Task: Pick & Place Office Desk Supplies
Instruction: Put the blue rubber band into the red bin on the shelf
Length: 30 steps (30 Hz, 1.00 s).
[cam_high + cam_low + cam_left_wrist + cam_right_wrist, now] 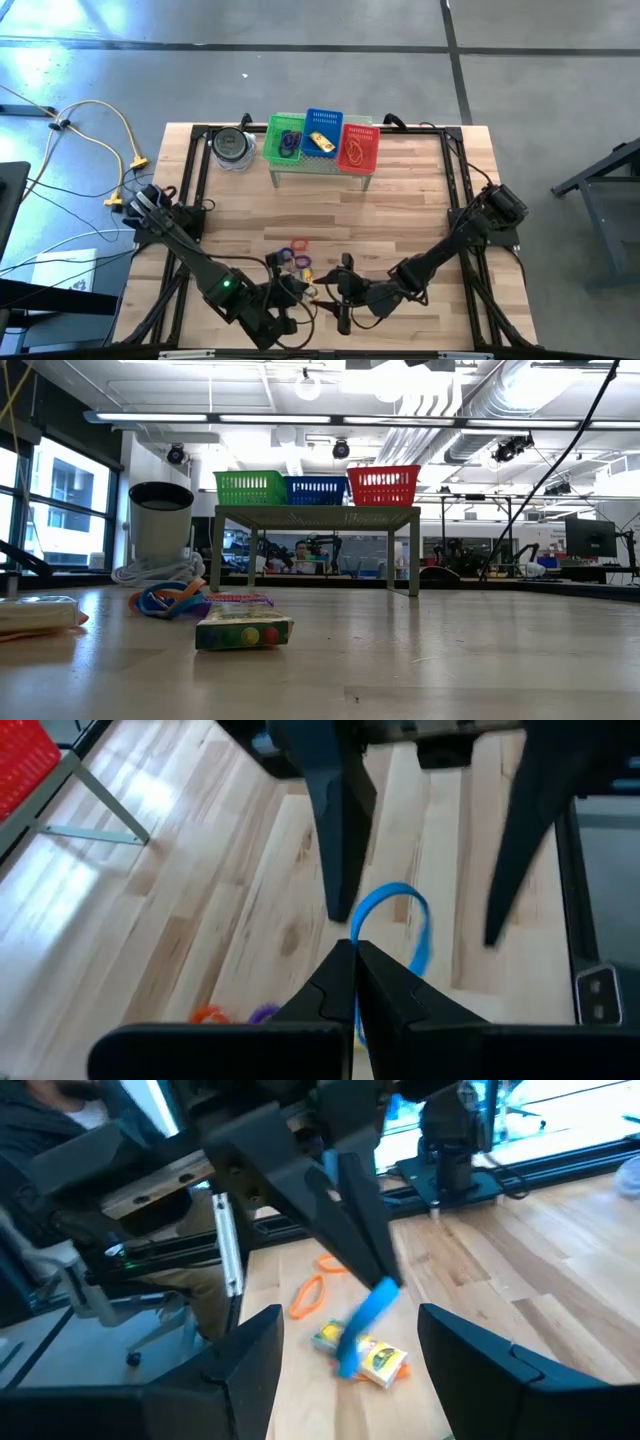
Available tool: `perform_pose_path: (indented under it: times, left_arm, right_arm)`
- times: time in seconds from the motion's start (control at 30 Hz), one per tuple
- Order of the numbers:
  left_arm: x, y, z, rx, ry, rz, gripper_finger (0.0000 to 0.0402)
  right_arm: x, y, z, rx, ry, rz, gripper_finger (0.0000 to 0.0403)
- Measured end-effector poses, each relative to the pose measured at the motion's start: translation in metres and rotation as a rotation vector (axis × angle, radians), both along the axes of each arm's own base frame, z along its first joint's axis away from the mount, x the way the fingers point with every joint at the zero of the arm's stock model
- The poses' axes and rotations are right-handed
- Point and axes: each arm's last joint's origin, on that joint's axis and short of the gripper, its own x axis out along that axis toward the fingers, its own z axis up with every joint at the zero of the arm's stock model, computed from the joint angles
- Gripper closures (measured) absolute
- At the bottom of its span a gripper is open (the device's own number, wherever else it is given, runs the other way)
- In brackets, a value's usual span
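Observation:
My left gripper (355, 955) is shut on a blue band loop (405, 902) above the near middle of the table (400, 200). My right gripper (350, 1318) is open and empty. It faces the left gripper (292, 292) at close range, with its fingers on either side of the band (362, 1320) and apart from it. Below them lie a yellow oblong pack (368, 1358) and orange loops (310, 1292). More loops (296, 250) lie flat a little farther in. Neither gripper shows in the low view. My left gripper pinches the blue band at one end of its loop (356, 928) between its two fingertips. The rest of the loop sticks out past the fingertips. It is clear of the table, above the yellow pack.
Green (285, 140), blue (322, 132) and red (358, 147) baskets stand on a small stand at the far middle, and each holds items. A round grey tin (233, 147) stands to their left. Loops (170, 600) and a pack (243, 630) lie on the near table.

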Motion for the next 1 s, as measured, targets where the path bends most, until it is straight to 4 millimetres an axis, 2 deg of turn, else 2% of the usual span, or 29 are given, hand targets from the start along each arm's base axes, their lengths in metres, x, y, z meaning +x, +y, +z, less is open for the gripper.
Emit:
perform_pose_path:
  times: [0.23,0.67,0.8,1.0]
  left_arm:
    - [0.0049,-0.0050,-0.0073,0.020,-0.002,-0.010,0.0401]
    - [0.0060,-0.0050,-0.0068,0.029,-0.024,0.006,0.0401]
    - [0.0065,-0.0053,-0.0062,0.036,-0.029,0.000,0.0401]
    - [0.0068,-0.0056,-0.0059,0.035,-0.033,-0.002,0.0401]
  right_arm:
    - [0.0046,-0.0048,-0.0007,0.019,0.019,0.076,0.0182]
    - [0.0044,-0.0071,-0.0049,0.018,0.060,0.067,0.0185]
    - [0.0043,-0.0078,-0.0064,0.011,0.074,0.065,0.0203]
    - [0.0043,-0.0078,-0.0062,0.006,0.073,0.066,0.0251]
